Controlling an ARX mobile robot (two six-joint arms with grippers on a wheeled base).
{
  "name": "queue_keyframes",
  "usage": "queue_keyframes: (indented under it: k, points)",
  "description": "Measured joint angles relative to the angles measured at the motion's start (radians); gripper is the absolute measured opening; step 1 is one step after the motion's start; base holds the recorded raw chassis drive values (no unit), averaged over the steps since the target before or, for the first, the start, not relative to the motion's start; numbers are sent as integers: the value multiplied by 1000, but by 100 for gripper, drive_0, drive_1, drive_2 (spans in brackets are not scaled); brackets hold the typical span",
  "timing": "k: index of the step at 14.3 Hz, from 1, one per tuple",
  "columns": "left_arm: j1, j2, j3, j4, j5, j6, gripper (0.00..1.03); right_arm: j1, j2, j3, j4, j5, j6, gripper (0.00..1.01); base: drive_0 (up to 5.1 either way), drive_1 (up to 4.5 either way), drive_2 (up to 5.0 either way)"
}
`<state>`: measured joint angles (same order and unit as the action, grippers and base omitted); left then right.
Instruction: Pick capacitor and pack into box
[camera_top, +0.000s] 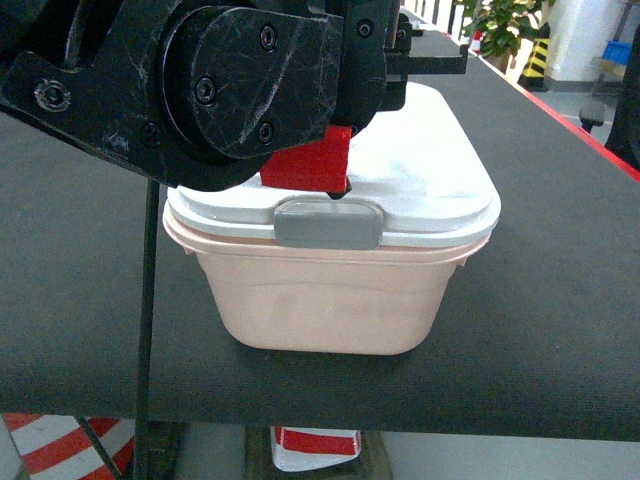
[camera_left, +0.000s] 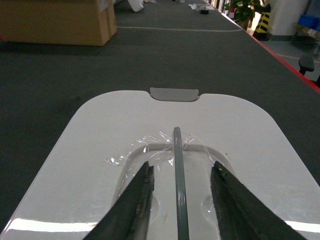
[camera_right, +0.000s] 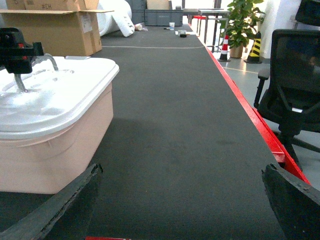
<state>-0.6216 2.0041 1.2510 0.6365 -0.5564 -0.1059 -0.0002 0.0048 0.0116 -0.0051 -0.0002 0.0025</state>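
light: bright, even, from overhead | glare: white lid (camera_left: 100, 165) sheen | shadow: soft beside box (camera_right: 55, 150) | blur: near arm (camera_top: 200, 80) soft

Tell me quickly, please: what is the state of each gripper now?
Left gripper: open, fingers on either side of the grey handle on the box lid, not clamped.
Right gripper: open, holding nothing.

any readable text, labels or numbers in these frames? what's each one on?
"#DH", roughly: dark marking on the open flap of the cardboard carton in the right wrist view; blurred, so uncertain.
White label on the carton's side: too small to read.
Box and its lid: no text visible.
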Motion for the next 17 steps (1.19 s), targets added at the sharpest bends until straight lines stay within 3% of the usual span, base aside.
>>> queue_keyframes:
  k: [5, 6, 8, 10, 15, 16, 17]
  points:
    - [49, -34, -25, 73, 0, 19, 94, 0, 0, 0, 0, 0, 0, 98, 0, 0, 0]
    - [76, -54, -24, 99, -1, 35, 99, 0, 0, 0, 0, 0, 0, 98, 0, 0, 0]
    - [135, -108, -34, 140, 3, 54, 98, 0, 0, 0, 0, 0, 0, 98, 0, 0, 0]
    - [213, -211, -132, 168, 5, 54, 98, 0, 0, 0, 0, 0, 0, 98, 0, 0, 0]
    - [494, -554, -549, 210, 87, 58, 98, 0, 0, 0, 0, 0, 0, 98, 0, 0, 0]
    - [537, -623, -624, 183, 117, 61, 98, 0, 0, 0, 0, 0, 0, 98, 0, 0, 0]
    - [548, -652, -660, 180, 117, 61, 98, 0, 0, 0, 0, 0, 0, 98, 0, 0, 0]
